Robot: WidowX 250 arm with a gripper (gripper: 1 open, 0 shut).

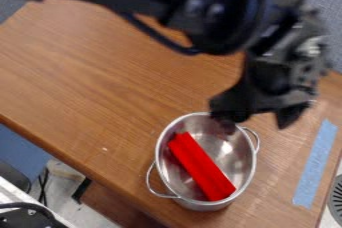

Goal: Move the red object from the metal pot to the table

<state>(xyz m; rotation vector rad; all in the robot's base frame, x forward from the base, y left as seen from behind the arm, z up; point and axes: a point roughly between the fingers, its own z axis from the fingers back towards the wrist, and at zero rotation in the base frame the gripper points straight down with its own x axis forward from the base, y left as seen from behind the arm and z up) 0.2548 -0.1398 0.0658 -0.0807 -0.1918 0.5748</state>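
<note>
The red object (201, 164) lies slanted inside the metal pot (235, 152), which stands near the front edge of the brown table (94, 72). My gripper (241, 124) hangs over the pot's far rim, above and behind the red object and apart from it. Motion blur hides how its jaws stand. Nothing shows between the fingers. The dark arm reaches in from the upper left.
A strip of light blue tape (315, 162) lies on the table to the right of the pot. The table's front edge runs just below the pot. A grey wall stands behind the table at the upper right.
</note>
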